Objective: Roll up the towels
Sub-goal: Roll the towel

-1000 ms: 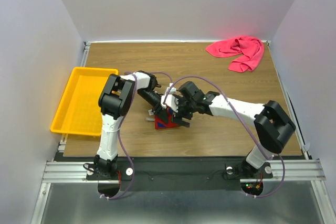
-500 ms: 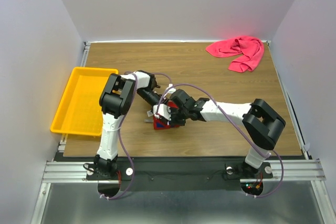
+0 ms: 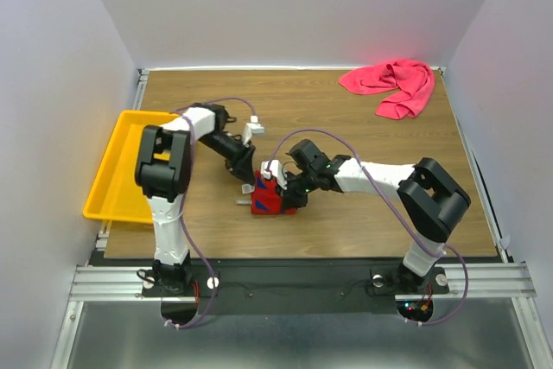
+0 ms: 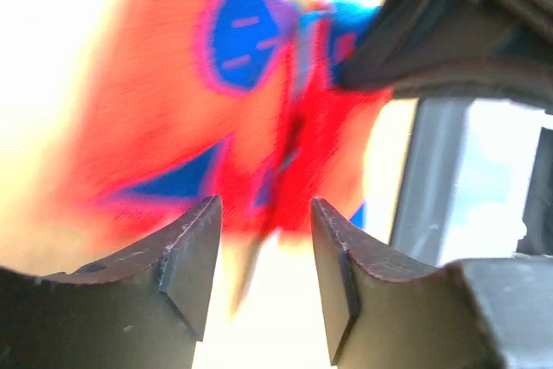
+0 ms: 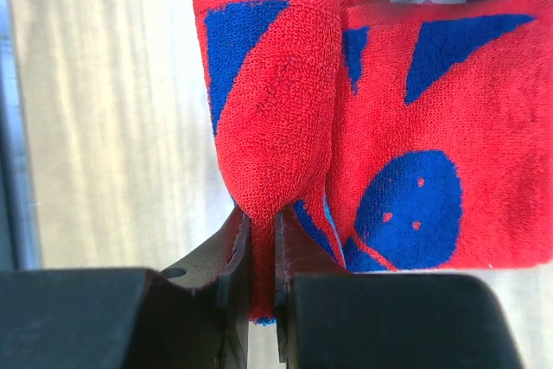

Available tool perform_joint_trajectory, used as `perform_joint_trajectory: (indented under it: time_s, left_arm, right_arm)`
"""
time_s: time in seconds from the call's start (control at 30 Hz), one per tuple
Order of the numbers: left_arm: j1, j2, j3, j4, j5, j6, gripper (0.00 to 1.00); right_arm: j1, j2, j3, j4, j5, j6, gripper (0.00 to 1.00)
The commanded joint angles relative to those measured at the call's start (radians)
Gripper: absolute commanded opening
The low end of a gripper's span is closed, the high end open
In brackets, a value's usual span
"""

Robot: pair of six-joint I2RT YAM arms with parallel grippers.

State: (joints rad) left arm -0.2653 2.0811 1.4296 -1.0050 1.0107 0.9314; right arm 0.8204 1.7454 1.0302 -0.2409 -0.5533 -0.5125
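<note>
two soft, light towels, likely to slump unless gripped by a fold: my right gripper pinches the patterned towel by its fold at the middle of the table, my left gripper is open and empty near it, and the pink towel lies in the far right corner.

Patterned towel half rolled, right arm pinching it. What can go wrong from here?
1. The right jaws pinch only a thin fold of the patterned towel, and the left jaws stand open, holding nothing: a pull may undo the roll.
2. Both arms crowd the same spot over that towel: they might bump.
3. The pink towel lies crumpled in the far right corner, likely a long reach.
</note>
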Motion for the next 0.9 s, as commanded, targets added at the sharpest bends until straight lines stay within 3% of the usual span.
perform_joint_trajectory:
  time_s: [0.0,0.13,0.27,0.37,0.47,0.6,0.63,0.73,0.87]
  left_arm:
    - [0.104,-0.119,0.043,-0.024,-0.06,0.061,0.57]
    - [0.196,-0.238,-0.029,-0.027,-0.06,0.093,0.59]
    - [0.233,-0.459,-0.204,0.145,-0.122,0.066,0.62]
    - [0.224,-0.668,-0.357,0.301,-0.188,0.05,0.69]
    - [0.141,-0.852,-0.503,0.428,-0.293,0.081,0.76]
    - [-0.095,-1.036,-0.701,0.613,-0.498,0.09,0.85]
    - [-0.211,-1.073,-0.762,0.646,-0.529,0.092,0.86]
    - [-0.4,-1.067,-0.819,0.745,-0.644,0.078,0.87]
    - [-0.521,-1.027,-0.86,0.874,-0.722,0.095,0.93]
  right_arm:
    - [-0.012,0.043,-0.004,-0.158,-0.131,0.08,0.01]
    - [-0.064,0.116,0.054,-0.204,-0.253,0.181,0.01]
    - [-0.104,0.204,0.116,-0.244,-0.373,0.247,0.01]
    - [-0.127,0.265,0.154,-0.253,-0.456,0.304,0.01]
    - [-0.144,0.305,0.194,-0.265,-0.514,0.361,0.01]
    - [-0.165,0.385,0.235,-0.285,-0.58,0.407,0.0]
    - [-0.168,0.399,0.241,-0.287,-0.592,0.416,0.0]
    - [-0.185,0.44,0.264,-0.293,-0.614,0.436,0.01]
    - [-0.204,0.465,0.275,-0.301,-0.623,0.436,0.01]
